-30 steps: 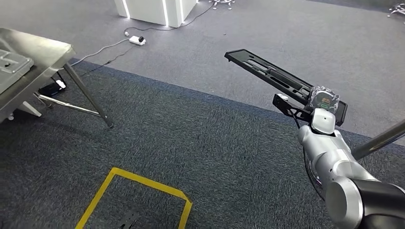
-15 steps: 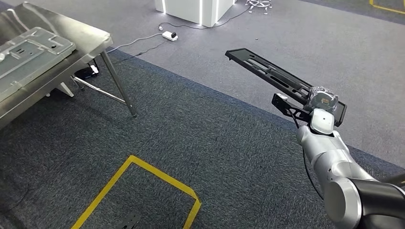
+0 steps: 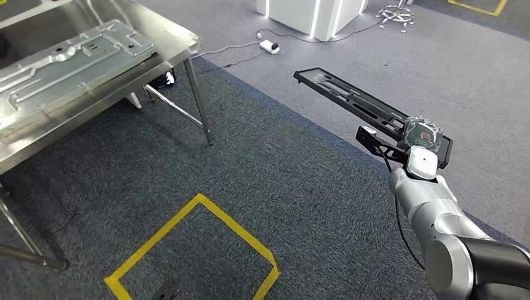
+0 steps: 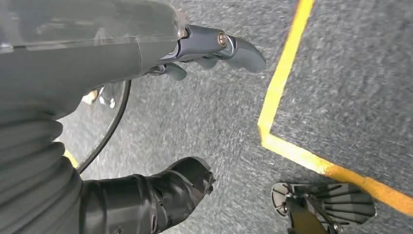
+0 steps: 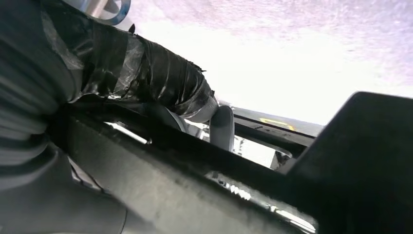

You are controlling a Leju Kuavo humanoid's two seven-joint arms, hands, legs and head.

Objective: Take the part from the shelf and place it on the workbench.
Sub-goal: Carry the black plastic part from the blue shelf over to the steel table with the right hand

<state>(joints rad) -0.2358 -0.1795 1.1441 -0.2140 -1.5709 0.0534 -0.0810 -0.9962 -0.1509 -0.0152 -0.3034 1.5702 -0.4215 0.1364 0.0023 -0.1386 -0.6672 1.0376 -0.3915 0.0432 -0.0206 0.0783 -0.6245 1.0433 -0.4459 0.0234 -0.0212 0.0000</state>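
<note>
Our right hand [image 3: 422, 139] grasps one end of the long black slotted plastic part [image 3: 356, 103], held out over carpet, well apart from the stainless steel workbench [image 3: 178, 47]. Gripped at one end, it could sag or slip. Our left hand [image 4: 160, 122] hangs unclenched, holding nothing.

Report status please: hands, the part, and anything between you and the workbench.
Right hand grips long black part, held out above carpet. Left hand holds nothing, fingers apart. Workbench ahead-left, metal panel on it; nothing blocks the way.
</note>
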